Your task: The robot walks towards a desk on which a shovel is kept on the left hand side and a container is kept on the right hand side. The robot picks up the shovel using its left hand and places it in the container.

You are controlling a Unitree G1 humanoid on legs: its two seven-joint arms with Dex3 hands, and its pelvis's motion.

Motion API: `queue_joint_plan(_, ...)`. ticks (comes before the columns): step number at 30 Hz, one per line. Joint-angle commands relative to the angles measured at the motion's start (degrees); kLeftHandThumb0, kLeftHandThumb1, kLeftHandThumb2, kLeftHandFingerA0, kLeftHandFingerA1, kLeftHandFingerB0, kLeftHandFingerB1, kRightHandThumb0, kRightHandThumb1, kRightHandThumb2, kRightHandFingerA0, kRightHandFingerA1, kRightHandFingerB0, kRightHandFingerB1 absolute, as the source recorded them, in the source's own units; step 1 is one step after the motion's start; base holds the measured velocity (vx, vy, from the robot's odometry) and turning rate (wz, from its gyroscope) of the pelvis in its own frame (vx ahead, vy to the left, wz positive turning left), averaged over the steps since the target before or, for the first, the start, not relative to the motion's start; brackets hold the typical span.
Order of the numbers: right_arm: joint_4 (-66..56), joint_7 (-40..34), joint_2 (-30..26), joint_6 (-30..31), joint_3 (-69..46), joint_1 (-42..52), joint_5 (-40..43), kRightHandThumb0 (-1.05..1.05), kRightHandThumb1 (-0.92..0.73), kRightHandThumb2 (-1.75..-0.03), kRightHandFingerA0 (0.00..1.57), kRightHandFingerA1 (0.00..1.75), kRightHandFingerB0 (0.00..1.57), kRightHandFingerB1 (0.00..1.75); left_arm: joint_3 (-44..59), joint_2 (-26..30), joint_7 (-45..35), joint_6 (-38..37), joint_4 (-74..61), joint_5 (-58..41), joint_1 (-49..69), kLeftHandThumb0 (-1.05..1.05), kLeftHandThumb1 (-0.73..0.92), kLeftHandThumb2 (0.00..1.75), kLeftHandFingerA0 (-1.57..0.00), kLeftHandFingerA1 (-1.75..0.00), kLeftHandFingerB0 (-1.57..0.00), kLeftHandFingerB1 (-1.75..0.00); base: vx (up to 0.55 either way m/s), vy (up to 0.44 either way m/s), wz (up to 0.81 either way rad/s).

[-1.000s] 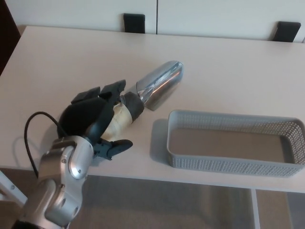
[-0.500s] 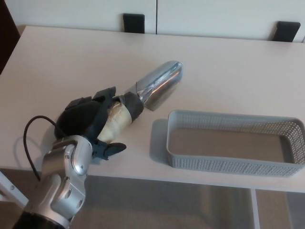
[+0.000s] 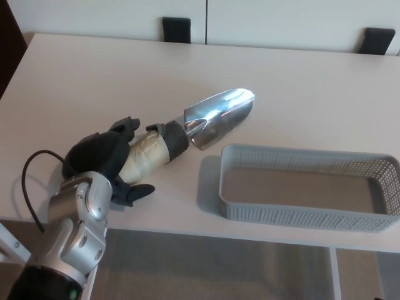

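Observation:
A shovel lies across the middle of the desk, its shiny metal blade pointing up and right and its cream, tape-wrapped handle running down to the left. My left hand is wrapped around the rear of that handle, fingers over the top and thumb underneath. The grey mesh container sits to the right, its far-left corner just below the blade. It holds nothing. My right hand does not show.
The pale desk ends at a front edge just below my hand and the container. Two dark chair backs stand beyond the far edge. A black cable loops beside my left forearm.
My left hand has closed around the handle and drawn back to the left. The shovel has turned, and its blade now sits a little lower and further right.

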Motion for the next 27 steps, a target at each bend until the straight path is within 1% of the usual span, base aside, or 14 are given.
queue_joint_plan(1, 0.0, 0.1, -0.8, 0.5, 0.0, -0.6, 0.0, -0.24, -0.55, -0.55, 0.57, 0.55, 0.44, 0.45, -0.2, -0.2, -1.2, 0.5, 2.1, -2.7, -1.2, -0.64, 0.46, 0.75, -0.30, -0.44, -0.08, -0.29, 0.00, 0.000, 0.00)
queue_joint_plan(4, 0.7, 0.1, -1.0, -0.1, 0.1, -1.1, -0.1, -0.25, -0.55, -0.55, 0.58, 0.55, 0.45, 0.45, -0.7, -0.3, -1.8, -1.8, 2.9, -4.2, -1.7, -0.61, 0.48, 0.75, -0.32, -0.45, -0.08, -0.33, 0.00, 0.000, 0.00)
queue_joint_plan(5, 1.0, 0.3, -1.1, -0.2, 0.2, -1.5, 0.0, -0.25, -0.55, -0.55, 0.59, 0.56, 0.45, 0.46, -1.1, 0.1, -2.8, -3.0, 3.3, -5.0, -1.9, -0.52, 0.60, 0.58, -0.51, -0.39, -0.14, -0.26, 0.00, 0.000, 0.00)
queue_joint_plan(6, 1.0, 0.2, -1.2, -0.2, 0.3, -1.7, -0.2, -0.26, -0.55, -0.55, 0.59, 0.56, 0.45, 0.46, -0.9, 0.3, -3.4, -4.5, 4.0, -6.2, -2.1, -0.34, 0.44, 0.91, -0.57, -0.68, -0.03, -0.42, 0.00, 0.000, 0.00)
queue_joint_plan(7, 0.9, 0.3, -1.2, -0.4, 0.3, -1.8, -0.3, -0.25, -0.55, -0.55, 0.59, 0.56, 0.45, 0.46, -0.6, 0.5, -4.3, -6.1, 4.9, -7.6, -2.4, -0.39, 0.66, 0.60, -0.74, -0.72, -0.24, -0.29, 0.00, 0.000, 0.00)
queue_joint_plan(8, 1.0, 0.5, -1.3, -0.7, 0.3, -1.8, -0.1, -0.25, -0.55, -0.55, 0.58, 0.56, 0.45, 0.46, -0.8, 1.0, -5.9, -7.3, 5.7, -8.5, -2.7, -0.30, 0.75, 0.62, -0.85, -0.52, -0.29, -0.31, 0.00, 0.000, 0.00)
queue_joint_plan(9, 1.1, 0.8, -1.4, -1.0, 0.3, -1.8, 0.2, -0.24, -0.56, -0.56, 0.59, 0.57, 0.45, 0.46, -1.1, 1.5, -8.2, -8.6, 6.7, -9.7, -3.2, -0.23, 0.83, 0.68, -0.98, -0.58, -0.35, -0.33, 0.00, 0.000, 0.00)
queue_joint_plan(10, 1.1, 0.9, -1.5, -1.1, 0.2, -1.9, 0.3, -0.24, -0.56, -0.56, 0.59, 0.57, 0.45, 0.46, -1.1, 1.7, -8.9, -9.1, 7.1, -10.3, -3.4, -0.23, 0.83, 0.68, -0.98, -0.58, -0.35, -0.33, 0.00, 0.000, 0.00)
queue_joint_plan(11, 0.9, 1.0, -1.6, -1.1, 0.3, -1.9, 0.3, -0.26, -0.56, -0.56, 0.59, 0.57, 0.46, 0.46, -1.3, 2.0, -9.2, -10.8, 7.8, -10.7, -3.4, -0.07, 0.86, 0.65, -0.76, -0.50, -0.53, -0.38, 0.00, 0.000, 0.00)
queue_joint_plan(14, 0.4, 1.0, -1.7, -0.8, 0.4, -2.4, 0.0, -0.26, -0.55, -0.55, 0.60, 0.57, 0.46, 0.46, -2.1, 2.9, -9.8, -14.0, 9.5, -11.2, -3.7, -0.04, 0.85, 0.65, -0.75, -0.50, -0.64, -0.42, 0.00, 0.000, 0.00)
queue_joint_plan(16, 0.5, 1.4, -2.3, -1.6, 0.3, -2.4, 0.0, -0.26, -0.56, -0.56, 0.59, 0.57, 0.46, 0.46, -3.6, 3.5, -8.7, -16.1, 10.3, -10.4, -3.6, 0.01, 0.81, 0.63, -0.83, -0.95, -0.83, -0.56, 0.00, 0.000, 0.00)
queue_joint_plan(17, 0.3, 1.8, -2.5, -1.4, 0.2, -2.2, 0.3, -0.26, -0.56, -0.56, 0.60, 0.56, 0.46, 0.45, -4.3, 3.6, -8.2, -15.6, 10.3, -9.6, -3.6, -0.01, 0.83, 0.66, -0.80, -1.28, -0.82, -0.66, 0.00, 0.000, 0.00)
queue_joint_plan(20, -0.8, 2.1, -2.7, 0.4, 0.3, -2.1, 0.4, -0.27, -0.57, -0.56, 0.59, 0.53, 0.45, 0.43, -4.6, 3.9, -7.7, -14.7, 10.0, -9.8, -3.6, 0.02, 0.86, 0.63, -0.68, -1.51, -0.60, -1.17, 0.00, 0.000, 0.00)
queue_joint_plan(27, -1.2, 2.6, -3.2, 0.7, 0.3, -2.3, 0.2, -0.26, -0.58, -0.56, 0.61, 0.52, 0.46, 0.43, -6.2, 5.5, -6.1, -16.1, 10.5, -9.4, -4.0, -0.04, 0.80, 0.58, -0.63, -1.52, -0.53, -1.22, 0.00, 0.000, 0.00)
